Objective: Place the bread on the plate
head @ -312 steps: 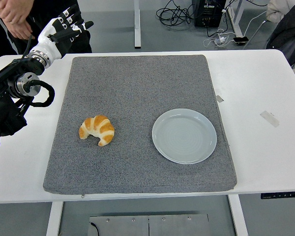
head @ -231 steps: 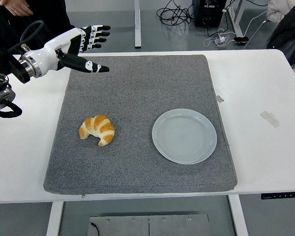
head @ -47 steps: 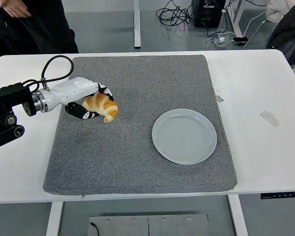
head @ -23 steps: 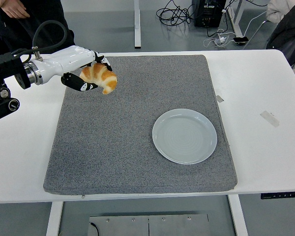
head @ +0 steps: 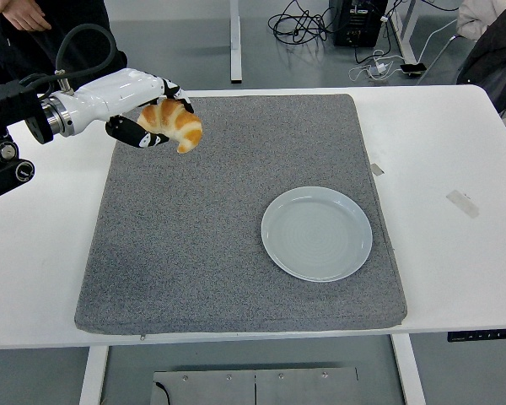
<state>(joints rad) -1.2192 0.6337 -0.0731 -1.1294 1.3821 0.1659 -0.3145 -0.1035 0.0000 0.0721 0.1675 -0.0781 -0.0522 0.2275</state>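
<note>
1. We see the left hand (head: 148, 114) wrapped around the croissant (head: 174, 123), holding it in the air.
2. We place the croissant above the far left corner of the grey mat (head: 236, 211), well apart from the plate (head: 317, 234).
3. The plate sits bare on the mat's right half.

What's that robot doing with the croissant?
The robot's left hand is holding a croissant up above the far left part of the grey mat. The plate sits on the mat's right side with nothing on it, so the croissant is not yet there.
</note>
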